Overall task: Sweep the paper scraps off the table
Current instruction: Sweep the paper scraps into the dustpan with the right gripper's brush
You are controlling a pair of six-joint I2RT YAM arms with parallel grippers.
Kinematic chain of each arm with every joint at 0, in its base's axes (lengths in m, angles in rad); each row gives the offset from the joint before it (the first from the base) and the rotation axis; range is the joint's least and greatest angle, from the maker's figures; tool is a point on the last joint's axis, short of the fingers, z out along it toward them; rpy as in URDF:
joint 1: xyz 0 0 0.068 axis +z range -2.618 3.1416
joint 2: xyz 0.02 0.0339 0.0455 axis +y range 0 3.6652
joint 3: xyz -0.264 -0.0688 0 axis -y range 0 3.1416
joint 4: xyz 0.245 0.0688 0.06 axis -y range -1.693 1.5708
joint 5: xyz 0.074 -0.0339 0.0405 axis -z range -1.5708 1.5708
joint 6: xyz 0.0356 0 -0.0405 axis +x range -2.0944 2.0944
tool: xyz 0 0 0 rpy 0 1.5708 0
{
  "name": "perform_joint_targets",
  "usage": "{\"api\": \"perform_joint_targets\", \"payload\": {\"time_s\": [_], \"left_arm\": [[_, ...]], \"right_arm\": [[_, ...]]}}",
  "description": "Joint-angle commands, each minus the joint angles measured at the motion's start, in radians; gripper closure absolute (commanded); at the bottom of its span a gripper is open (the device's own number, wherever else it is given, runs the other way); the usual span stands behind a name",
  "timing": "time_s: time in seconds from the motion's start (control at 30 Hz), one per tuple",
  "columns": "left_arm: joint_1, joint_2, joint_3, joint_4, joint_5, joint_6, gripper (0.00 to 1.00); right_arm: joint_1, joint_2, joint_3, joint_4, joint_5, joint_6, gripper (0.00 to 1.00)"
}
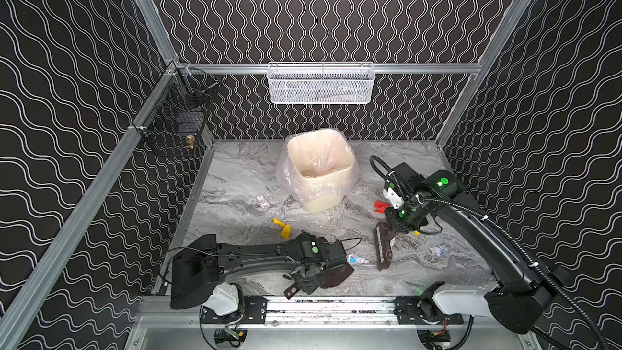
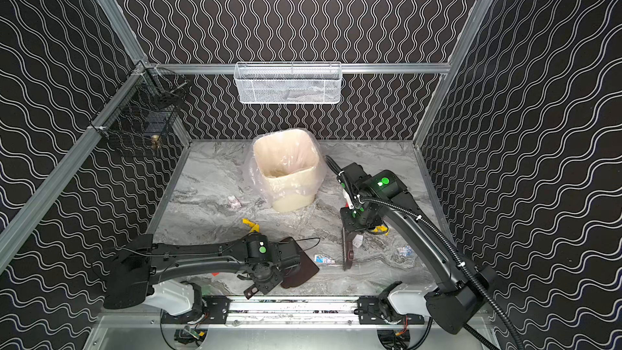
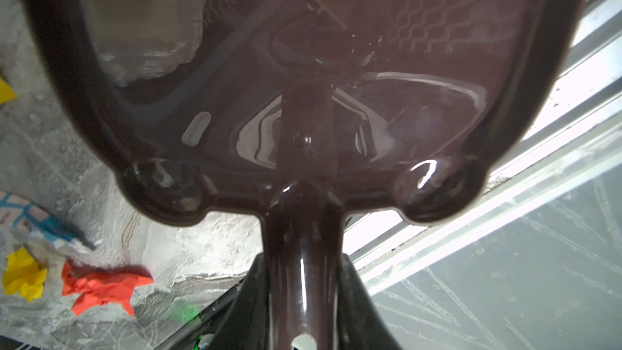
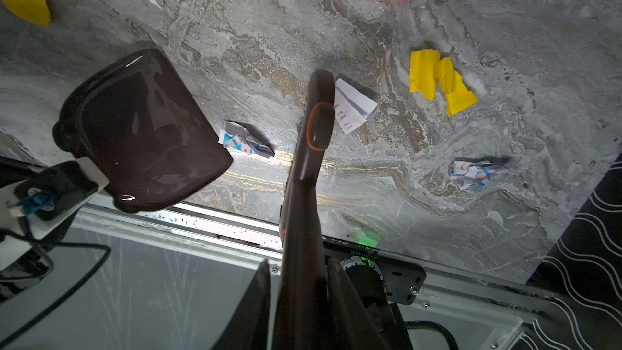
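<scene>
Paper scraps lie scattered on the marble table (image 1: 235, 176): a yellow one (image 1: 282, 227), a pinkish-white one (image 1: 263, 201), a red one (image 1: 382, 205) and blue-printed ones (image 1: 356, 259) (image 1: 437, 250). My left gripper (image 1: 308, 279) (image 3: 303, 297) is shut on the handle of a dark brown dustpan (image 1: 340, 274) (image 3: 303, 79), low near the front edge. My right gripper (image 1: 397, 227) (image 4: 299, 297) is shut on the handle of a brown brush (image 1: 383, 250) (image 4: 313, 136). The brush head is next to a white printed scrap (image 4: 353, 106), and a blue-printed scrap (image 4: 245, 141) lies between brush and dustpan (image 4: 144, 129).
A cream bin (image 1: 319, 170) with a clear plastic liner stands at the back middle of the table. A white mesh basket (image 1: 321, 84) hangs on the back rail and a black wire basket (image 1: 175, 119) on the left rail. An aluminium rail (image 1: 330, 308) borders the front edge.
</scene>
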Motion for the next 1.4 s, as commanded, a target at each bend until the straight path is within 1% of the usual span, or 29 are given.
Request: {"api": "perform_joint_targets", "payload": {"time_s": [0.0, 0.27, 0.6, 1.0, 1.1, 1.17, 1.37], "left_arm": [[-0.002, 0.019, 0.009, 0.024, 0.007, 0.027, 1.0], [-0.006, 0.037, 0.012, 0.04, 0.023, 0.019, 1.0], [-0.012, 0.051, 0.013, 0.054, 0.046, 0.062, 1.0], [-0.012, 0.076, 0.025, 0.083, 0.035, 0.109, 1.0], [-0.012, 0.08, 0.026, 0.089, 0.028, 0.11, 1.0], [-0.012, 0.079, 0.023, 0.093, 0.022, 0.112, 1.0], [-0.012, 0.093, 0.029, 0.108, 0.011, 0.13, 1.0]], "right_arm": [[0.015, 0.007, -0.009, -0.005, 0.042, -0.006, 1.0], [0.061, 0.031, -0.02, 0.007, 0.048, 0.005, 1.0], [0.179, 0.055, -0.008, 0.091, -0.025, 0.023, 1.0], [0.306, 0.033, 0.036, 0.097, -0.088, 0.021, 1.0], [0.306, 0.02, 0.043, 0.06, -0.047, 0.037, 1.0], [0.298, 0.014, 0.041, 0.019, 0.022, 0.055, 1.0], [0.182, 0.018, 0.048, 0.001, 0.132, 0.067, 1.0]]}}
